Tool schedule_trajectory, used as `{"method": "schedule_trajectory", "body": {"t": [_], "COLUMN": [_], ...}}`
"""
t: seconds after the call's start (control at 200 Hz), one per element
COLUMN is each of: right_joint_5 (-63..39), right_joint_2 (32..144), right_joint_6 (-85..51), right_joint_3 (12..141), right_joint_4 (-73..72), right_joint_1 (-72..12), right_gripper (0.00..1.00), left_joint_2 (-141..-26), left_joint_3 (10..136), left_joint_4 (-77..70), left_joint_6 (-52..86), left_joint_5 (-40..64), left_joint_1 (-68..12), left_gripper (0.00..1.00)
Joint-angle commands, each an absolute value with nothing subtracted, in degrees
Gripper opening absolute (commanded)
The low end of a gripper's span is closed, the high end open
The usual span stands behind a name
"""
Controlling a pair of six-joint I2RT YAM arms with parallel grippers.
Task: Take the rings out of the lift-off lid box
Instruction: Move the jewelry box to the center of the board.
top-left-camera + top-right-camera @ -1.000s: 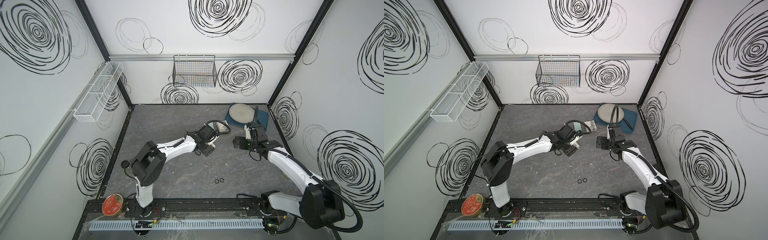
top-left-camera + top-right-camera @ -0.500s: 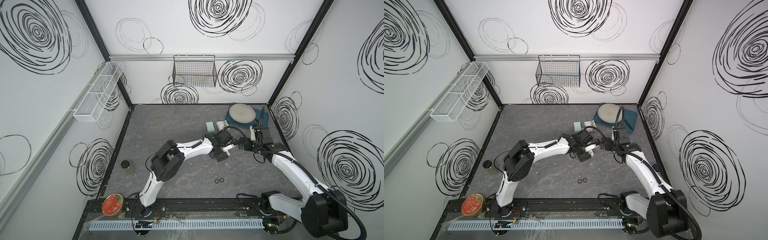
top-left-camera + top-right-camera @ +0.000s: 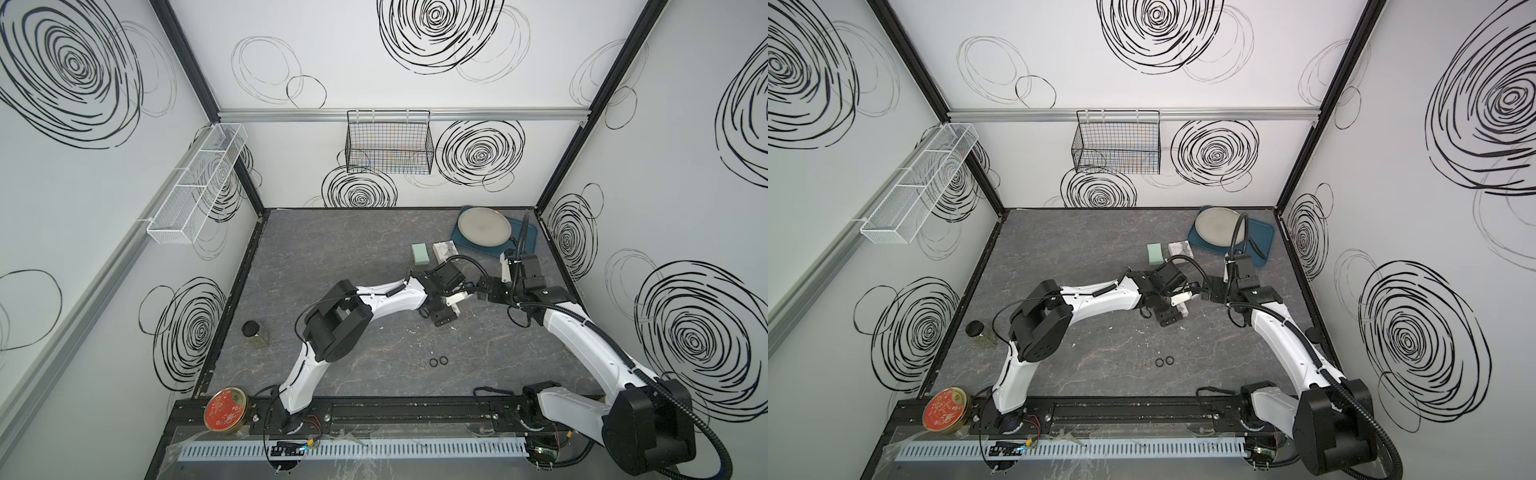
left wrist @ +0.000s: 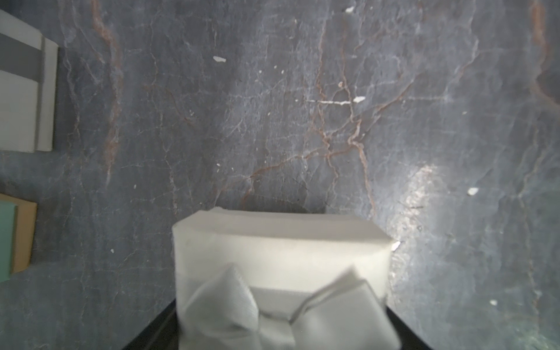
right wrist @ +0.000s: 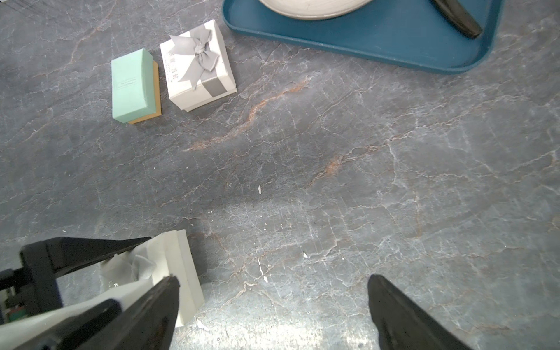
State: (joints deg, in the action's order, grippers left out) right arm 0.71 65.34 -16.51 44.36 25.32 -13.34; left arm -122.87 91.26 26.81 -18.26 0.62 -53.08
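Note:
A white lift-off lid box (image 4: 281,251) with a pale bow sits between the jaws of my left gripper (image 4: 281,333), low over the middle of the table. The black jaws stand against both of its sides. In the right wrist view the same box (image 5: 178,266) is next to my right gripper (image 5: 272,278), which is open and holds nothing. In both top views the two grippers (image 3: 451,301) (image 3: 478,289) nearly meet. Two black rings (image 3: 433,362) (image 3: 444,360) and pale rings (image 3: 1144,365) lie on the table nearer the front.
A mint-green box (image 5: 133,85) and a second white box with a grey bow (image 5: 197,63) stand side by side towards the back. Behind them is a blue tray (image 5: 378,42) with a plate (image 3: 484,226). A dark-lidded jar (image 3: 250,329) stands at the left edge. A red tin (image 3: 226,410) sits on the front rail.
My left arm has swung to the right, carrying the white box from near the back boxes to beside my right gripper. The right gripper stayed open and shifted only slightly.

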Motion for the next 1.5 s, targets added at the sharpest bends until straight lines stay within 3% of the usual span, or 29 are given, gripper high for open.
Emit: {"method": "schedule_trajectory", "body": {"t": [0.0,0.4,0.676,0.886,1.061,1.256,1.496], "right_joint_5": [-0.2,-0.8,-0.5,-3.1,-10.6,-6.8,-0.6], "right_joint_2": [64.2,65.0,65.0,64.6,65.5,73.7,81.8], "right_joint_6": [-16.3,-16.1,-15.1,-13.2,-11.0,-13.1,-29.2], "right_joint_3": [44.3,44.4,46.0,46.2,45.3,50.8,54.9], "right_joint_4": [24.7,23.7,24.8,24.2,20.5,21.1,22.2], "right_joint_1": [-13.5,-13.5,-13.5,-13.5,-14.9,-23.4,-28.7], "right_gripper": [1.0,1.0,1.0,1.0,1.0,1.0,1.0], "left_joint_2": [-124.8,-123.7,-120.3,-107.5,-91.2,-76.0,-63.2], "left_joint_3": [89.8,87.5,86.2,81.0,68.9,53.1,32.8], "left_joint_4": [26.9,25.3,24.1,18.1,7.6,1.4,-8.4], "left_joint_6": [-18.7,-18.7,-19.5,-18.8,-15.1,-8.3,-3.0], "left_joint_5": [1.1,2.1,2.4,-0.5,-1.8,-4.6,-8.4], "left_joint_1": [-52.4,-50.2,-48.8,-45.7,-42.3,-39.3,-40.6], "left_gripper": [0.8,0.84,1.0,1.0,1.0,0.99,1.0]}}
